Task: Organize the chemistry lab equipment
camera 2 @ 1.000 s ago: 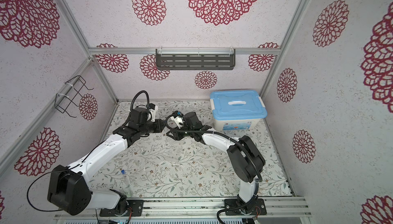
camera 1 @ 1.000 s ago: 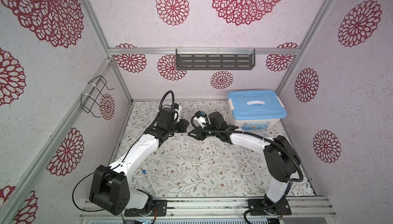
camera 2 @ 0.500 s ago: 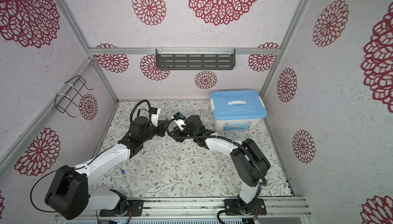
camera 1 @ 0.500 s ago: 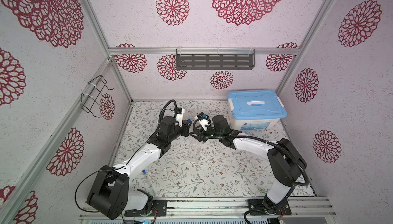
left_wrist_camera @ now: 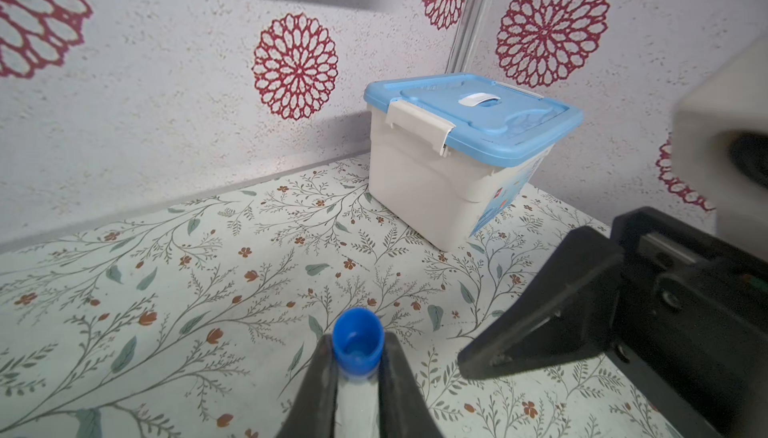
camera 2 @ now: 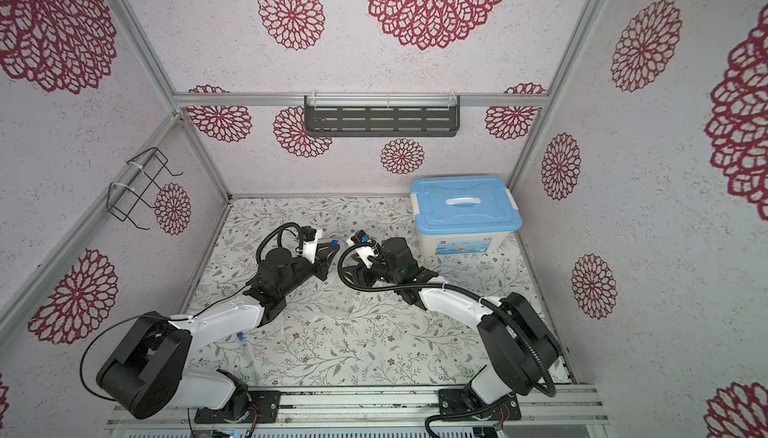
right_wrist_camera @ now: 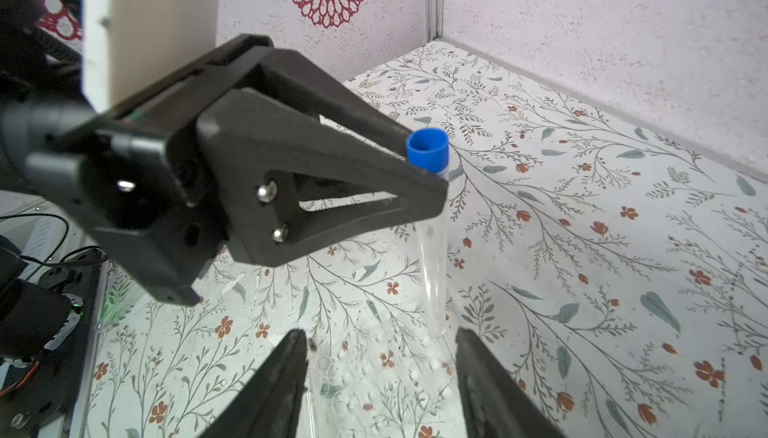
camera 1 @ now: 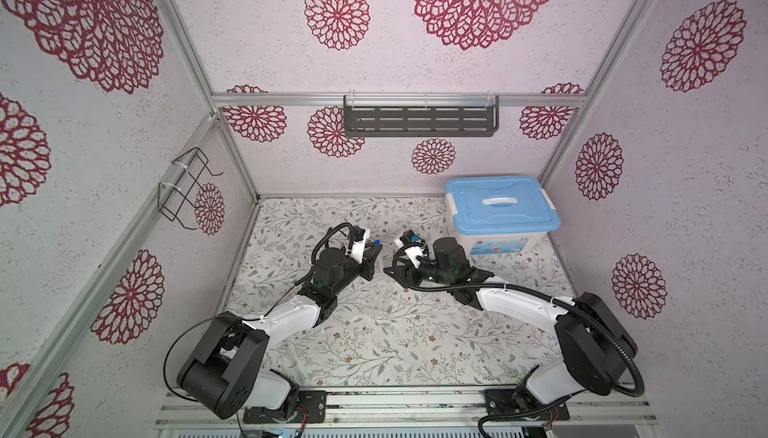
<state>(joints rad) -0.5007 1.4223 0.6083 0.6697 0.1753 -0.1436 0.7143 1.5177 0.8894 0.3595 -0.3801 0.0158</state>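
Note:
My left gripper (left_wrist_camera: 357, 357) is shut on a slim clear tube with a blue cap (left_wrist_camera: 357, 342), gripped just under the cap. In the right wrist view that tube (right_wrist_camera: 433, 257) hangs upright from the left gripper (right_wrist_camera: 428, 182). Its lower end hangs in the air above the small clear tube rack (right_wrist_camera: 374, 373). My right gripper (right_wrist_camera: 380, 344) is open, held in the air near the tube. In both top views the two grippers (camera 1: 374, 255) (camera 1: 394, 269) face each other mid-table. Another blue-capped tube (camera 2: 243, 344) lies near the left arm's base.
A white box with a blue lid (camera 1: 500, 207) (left_wrist_camera: 469, 124) stands at the back right, close behind the right arm. A grey shelf (camera 1: 419, 116) hangs on the back wall. On the left wall is a wire basket (camera 1: 187, 186). One finger of the right gripper (left_wrist_camera: 540, 315) shows in the left wrist view.
The right gripper's jaws have spread apart. Both wrists have drawn back slightly, and the left elbow has swung inward. The left gripper stays shut on the tube.

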